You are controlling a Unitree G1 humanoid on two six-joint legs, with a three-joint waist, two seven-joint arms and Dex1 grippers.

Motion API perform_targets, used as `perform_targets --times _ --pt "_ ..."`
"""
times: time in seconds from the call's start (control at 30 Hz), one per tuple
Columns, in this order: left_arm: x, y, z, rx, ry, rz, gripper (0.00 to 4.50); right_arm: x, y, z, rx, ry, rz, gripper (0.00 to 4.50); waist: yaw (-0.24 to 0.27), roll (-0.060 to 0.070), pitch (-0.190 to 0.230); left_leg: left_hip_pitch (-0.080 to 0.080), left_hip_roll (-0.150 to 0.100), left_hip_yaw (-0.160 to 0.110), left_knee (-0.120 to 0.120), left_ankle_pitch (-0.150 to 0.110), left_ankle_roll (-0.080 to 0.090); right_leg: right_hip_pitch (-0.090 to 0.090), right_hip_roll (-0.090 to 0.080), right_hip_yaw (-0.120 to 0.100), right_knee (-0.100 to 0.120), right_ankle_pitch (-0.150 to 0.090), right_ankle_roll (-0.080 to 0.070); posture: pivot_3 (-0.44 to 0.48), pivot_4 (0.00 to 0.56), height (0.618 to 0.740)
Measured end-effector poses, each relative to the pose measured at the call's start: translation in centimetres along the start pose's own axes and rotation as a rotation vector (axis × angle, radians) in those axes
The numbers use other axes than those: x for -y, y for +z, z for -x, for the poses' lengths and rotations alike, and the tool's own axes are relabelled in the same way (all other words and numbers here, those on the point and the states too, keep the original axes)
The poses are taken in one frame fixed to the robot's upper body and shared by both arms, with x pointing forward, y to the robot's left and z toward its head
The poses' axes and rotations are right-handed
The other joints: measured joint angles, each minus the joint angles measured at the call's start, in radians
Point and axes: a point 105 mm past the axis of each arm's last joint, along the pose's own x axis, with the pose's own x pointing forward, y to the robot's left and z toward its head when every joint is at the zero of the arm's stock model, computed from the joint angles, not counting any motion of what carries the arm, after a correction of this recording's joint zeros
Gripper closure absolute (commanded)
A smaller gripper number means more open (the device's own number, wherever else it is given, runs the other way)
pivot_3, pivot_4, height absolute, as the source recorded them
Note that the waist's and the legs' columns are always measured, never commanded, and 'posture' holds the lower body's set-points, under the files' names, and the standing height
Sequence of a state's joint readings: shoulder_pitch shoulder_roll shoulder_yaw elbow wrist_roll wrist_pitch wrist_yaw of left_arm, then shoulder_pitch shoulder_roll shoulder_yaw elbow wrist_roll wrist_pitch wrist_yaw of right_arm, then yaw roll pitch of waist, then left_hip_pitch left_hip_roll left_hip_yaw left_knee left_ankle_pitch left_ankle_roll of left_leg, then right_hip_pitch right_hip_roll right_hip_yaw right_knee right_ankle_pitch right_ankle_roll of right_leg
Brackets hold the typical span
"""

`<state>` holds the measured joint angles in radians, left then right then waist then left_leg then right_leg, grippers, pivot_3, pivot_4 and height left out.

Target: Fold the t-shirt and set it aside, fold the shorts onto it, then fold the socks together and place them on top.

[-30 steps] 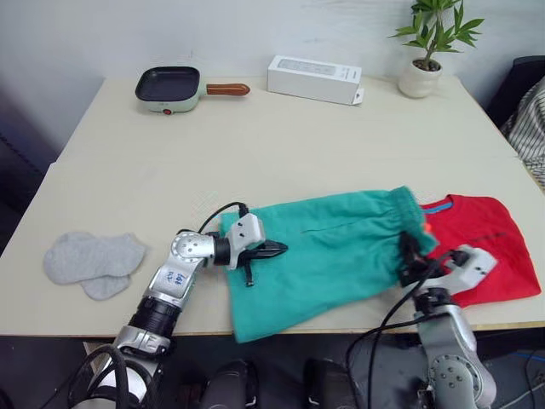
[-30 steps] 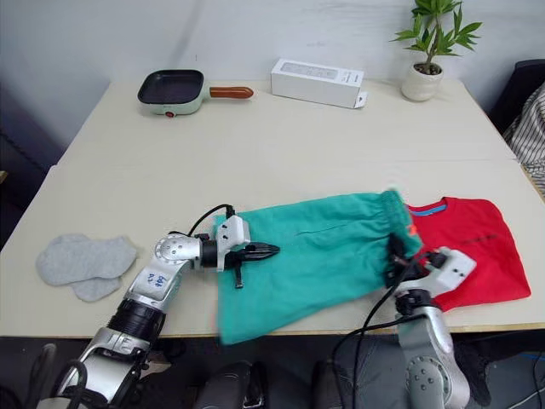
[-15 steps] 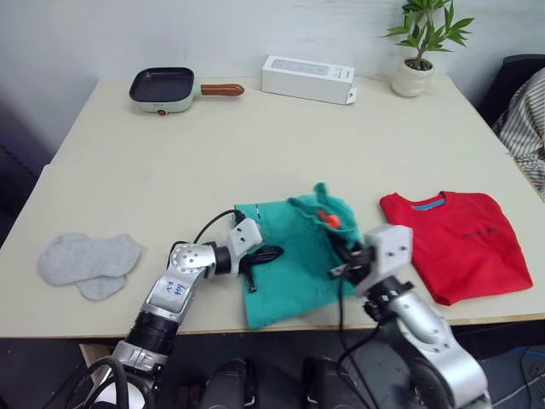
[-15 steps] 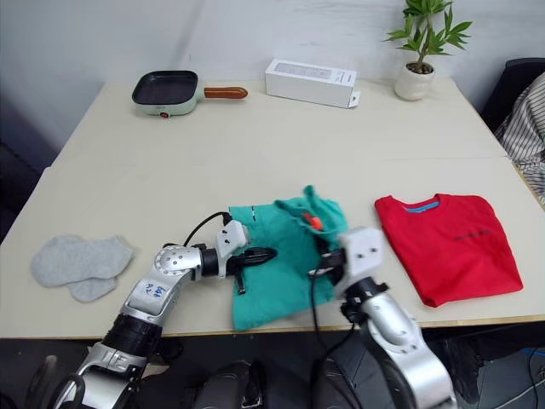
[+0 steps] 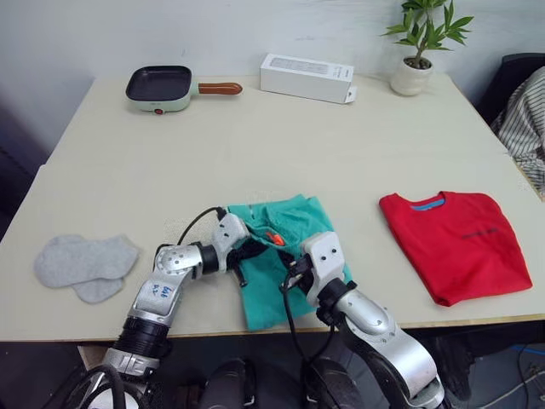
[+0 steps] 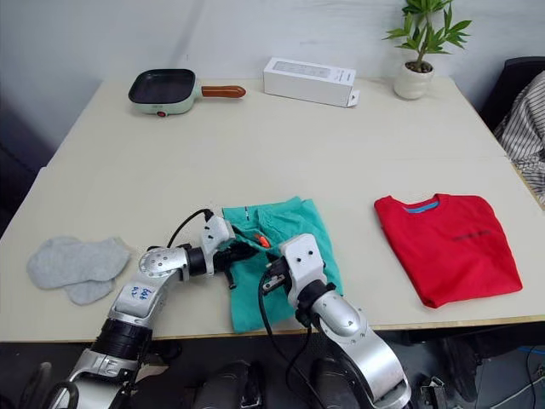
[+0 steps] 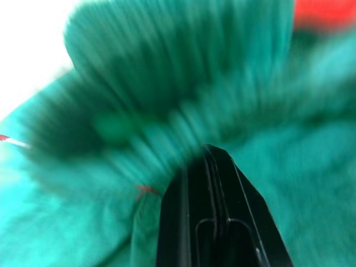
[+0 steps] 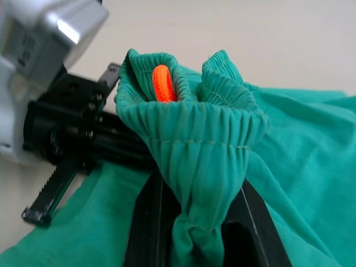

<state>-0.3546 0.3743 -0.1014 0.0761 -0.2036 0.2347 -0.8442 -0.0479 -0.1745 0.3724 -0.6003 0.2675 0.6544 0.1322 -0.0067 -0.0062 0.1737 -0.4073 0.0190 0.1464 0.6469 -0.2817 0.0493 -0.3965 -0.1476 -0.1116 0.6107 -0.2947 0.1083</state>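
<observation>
The teal shorts (image 5: 285,256) are sitting doubled over near the worktop's front edge, gathered waistband bunched up with an orange cord poking out. The red t-shirt (image 5: 460,243) is lying folded well off to the right, and the grey socks (image 5: 81,264) are overlapping far left.

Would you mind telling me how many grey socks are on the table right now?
2: both socks lie overlapping near the table's front left edge, left of the shorts; none seems hidden.
</observation>
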Motion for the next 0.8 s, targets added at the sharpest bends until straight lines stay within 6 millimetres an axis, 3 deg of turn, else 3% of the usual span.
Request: perform_targets --times 0.13,0.3,0.37,0.43,0.6,0.67,0.77,0.8 --pt "-0.4 0.1 2.2 -0.007 -0.009 0.015 4.50 0.4 0.6 0.6 -0.010 0.138 -0.069 2.20 -0.001 0.000 0.000 0.000 0.000 0.000 0.000 0.000 0.000 0.000 0.000 0.000 0.000 0.000 0.000 0.000 0.150 0.740" --pt "-1.4 -0.1 5.6 -0.068 0.007 0.017 4.50 -0.4 0.7 5.0 -0.115 0.505 -0.218 0.49 0.005 -0.001 0.002 0.000 0.000 -0.001 0.000 -0.006 0.008 0.001 -0.001 -0.001 -0.002 0.000 0.000 0.000 0.150 0.740" --pt "-1.7 0.3 6.1 -0.056 0.014 0.029 4.50 0.4 2.2 6.0 -0.074 0.558 -0.240 0.49 0.006 -0.001 0.002 0.000 0.000 -0.001 0.001 -0.007 0.008 0.002 -0.001 -0.001 -0.003 0.000 0.000 0.000 0.150 0.740" --pt "-1.7 0.7 6.2 -0.033 0.001 0.041 4.50 1.8 3.5 6.3 -0.041 0.565 -0.226 0.87 0.006 -0.002 0.003 0.000 -0.001 -0.001 0.001 -0.007 0.008 0.003 -0.001 -0.002 -0.005 0.001 0.001 0.000 0.150 0.740" --pt "-1.7 4.6 4.9 0.088 -0.100 -0.019 4.50 7.2 5.0 4.8 0.033 0.443 -0.083 2.55 0.009 -0.004 0.004 0.000 -0.001 0.000 0.001 -0.003 0.003 0.003 -0.001 -0.003 -0.005 0.001 0.002 0.000 0.150 0.740" --pt "-1.4 5.8 3.7 0.124 -0.151 -0.061 4.50 8.8 4.6 4.1 0.036 0.416 0.019 3.26 0.008 -0.004 0.004 0.000 -0.002 0.001 0.001 -0.003 0.002 0.003 0.000 -0.004 -0.005 0.001 0.002 0.000 0.150 0.740" --pt "-0.5 5.8 0.5 0.126 -0.226 -0.082 4.50 10.1 3.9 2.3 0.041 0.431 0.131 4.41 0.006 -0.004 0.004 0.000 -0.003 0.004 0.001 0.000 0.009 0.002 0.002 -0.012 -0.003 0.002 0.003 0.000 0.150 0.740" --pt "-0.2 5.4 -0.8 0.112 -0.243 -0.081 4.50 10.2 3.6 1.6 0.049 0.446 0.158 4.49 0.004 -0.004 0.004 0.000 -0.003 0.005 0.002 0.000 0.010 0.002 0.005 -0.012 -0.001 0.002 0.004 0.000 0.150 0.740"
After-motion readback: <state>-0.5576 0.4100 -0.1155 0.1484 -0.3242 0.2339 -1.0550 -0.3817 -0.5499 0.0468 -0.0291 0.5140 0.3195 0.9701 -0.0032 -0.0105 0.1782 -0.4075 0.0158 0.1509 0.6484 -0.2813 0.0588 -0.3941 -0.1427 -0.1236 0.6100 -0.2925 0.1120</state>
